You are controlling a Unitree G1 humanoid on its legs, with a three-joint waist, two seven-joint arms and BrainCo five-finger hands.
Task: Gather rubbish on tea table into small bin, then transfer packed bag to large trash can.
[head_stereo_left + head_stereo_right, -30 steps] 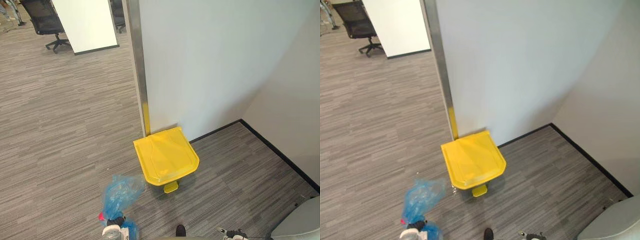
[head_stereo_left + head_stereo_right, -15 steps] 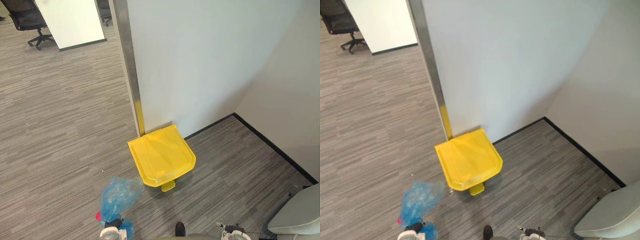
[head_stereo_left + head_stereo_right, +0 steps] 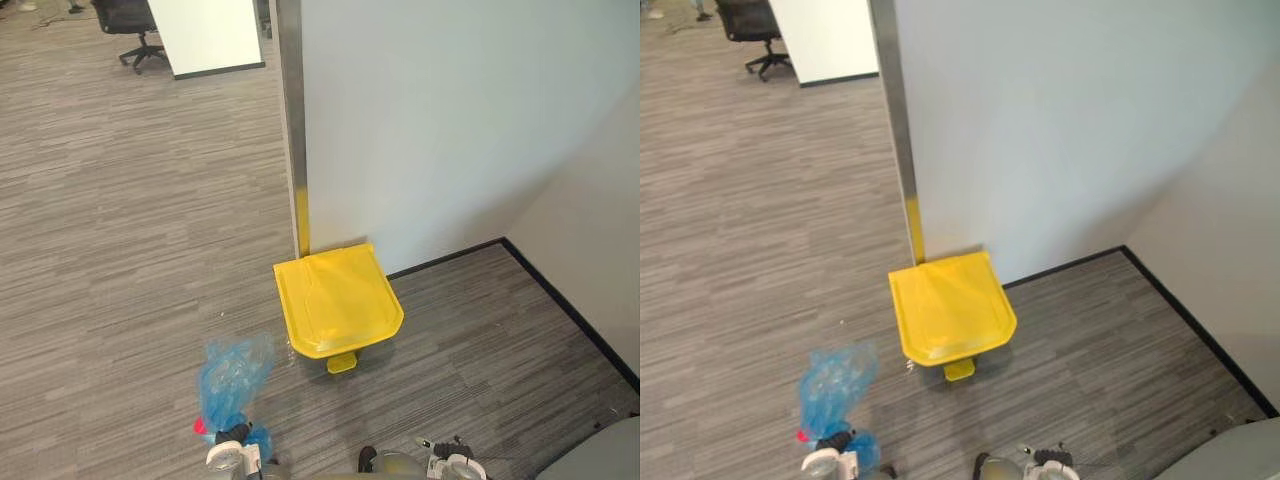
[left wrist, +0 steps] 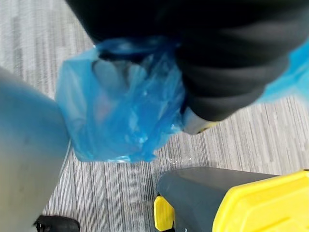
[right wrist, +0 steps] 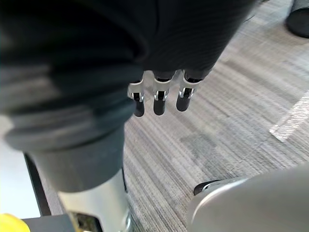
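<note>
A blue plastic bag (image 3: pixel 230 372) with rubbish inside hangs from my left hand (image 3: pixel 228 458) at the bottom of the left eye view, just above the grey floor. In the left wrist view the bag (image 4: pixel 120 111) bunches around the hand's dark cover (image 4: pixel 227 58), held in its grip. The large trash can (image 3: pixel 338 300) has a yellow lid, which is down, and a yellow pedal (image 3: pixel 342 362). It stands against the wall, a short way ahead and to the right of the bag. My right hand (image 5: pixel 159 99) hangs low with relaxed fingers and holds nothing.
A white wall (image 3: pixel 450 120) with a metal post (image 3: pixel 292 110) rises right behind the can. A second wall with a black baseboard (image 3: pixel 570 310) closes the corner on the right. Open grey floor stretches left, with an office chair (image 3: pixel 125 20) far back.
The whole picture has shifted, so the camera has moved. The bag stays in my left hand and the can's lid stays down.
</note>
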